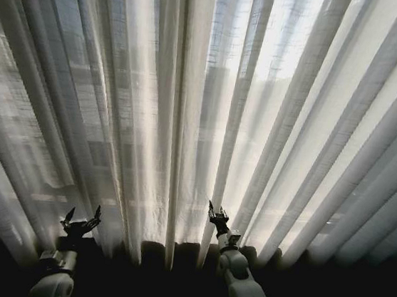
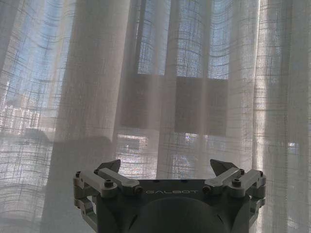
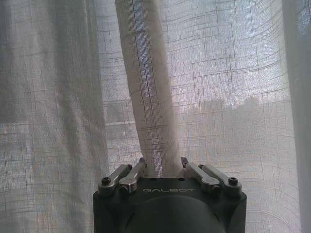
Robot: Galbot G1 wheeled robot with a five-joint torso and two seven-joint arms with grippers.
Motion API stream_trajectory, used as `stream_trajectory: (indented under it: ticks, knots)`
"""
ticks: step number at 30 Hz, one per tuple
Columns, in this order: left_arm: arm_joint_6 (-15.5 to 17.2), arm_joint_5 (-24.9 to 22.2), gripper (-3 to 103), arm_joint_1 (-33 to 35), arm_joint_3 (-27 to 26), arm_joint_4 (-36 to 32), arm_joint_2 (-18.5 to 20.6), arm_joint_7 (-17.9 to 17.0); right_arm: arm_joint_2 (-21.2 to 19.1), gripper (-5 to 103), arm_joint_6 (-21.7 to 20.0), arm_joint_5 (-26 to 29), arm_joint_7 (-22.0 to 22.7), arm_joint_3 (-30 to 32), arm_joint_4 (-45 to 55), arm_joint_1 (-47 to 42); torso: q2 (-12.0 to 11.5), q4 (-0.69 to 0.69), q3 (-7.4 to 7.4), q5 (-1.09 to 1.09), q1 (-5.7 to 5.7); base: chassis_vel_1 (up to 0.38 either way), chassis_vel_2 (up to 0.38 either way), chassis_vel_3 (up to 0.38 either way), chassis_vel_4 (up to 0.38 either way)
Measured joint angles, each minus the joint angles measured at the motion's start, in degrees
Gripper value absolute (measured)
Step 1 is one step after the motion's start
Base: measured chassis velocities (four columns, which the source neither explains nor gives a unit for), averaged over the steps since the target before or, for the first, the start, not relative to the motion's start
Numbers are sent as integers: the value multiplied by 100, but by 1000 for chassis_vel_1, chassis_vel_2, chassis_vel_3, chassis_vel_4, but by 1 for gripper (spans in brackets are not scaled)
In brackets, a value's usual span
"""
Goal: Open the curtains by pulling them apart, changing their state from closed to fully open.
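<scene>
The sheer white curtains hang closed across the whole window, their pleats fanning out above me. My right gripper is at the lower middle, at the hem. In the right wrist view it is closing on one rolled pleat of the curtains, a finger on each side of the fold. My left gripper sits lower left, just in front of the fabric. In the left wrist view it is open wide, with nothing between its fingers and the curtains hanging a short way beyond.
A dark band of floor or sill runs below the hem. Through the fabric I make out a dark block-shaped silhouette and faint buildings outside.
</scene>
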Motion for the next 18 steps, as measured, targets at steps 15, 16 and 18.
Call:
stream_trajectory:
  ticks: [15, 16, 18]
  knots:
    - [0, 0, 100, 0, 0, 0, 0, 0, 67, 0, 35, 175, -249, -15, -57, -15, 0, 0, 0, 0, 0, 0, 0, 0, 0]
    - [0, 0, 100, 0, 0, 0, 0, 0, 63, 0, 20, 181, -254, -14, -57, -16, 0, 0, 0, 0, 0, 0, 0, 0, 0]
    - [0, 0, 100, 0, 0, 0, 0, 0, 52, 0, -5, 191, -267, -3, -54, -20, 0, 1, 0, 0, 0, 0, 0, 0, 0]
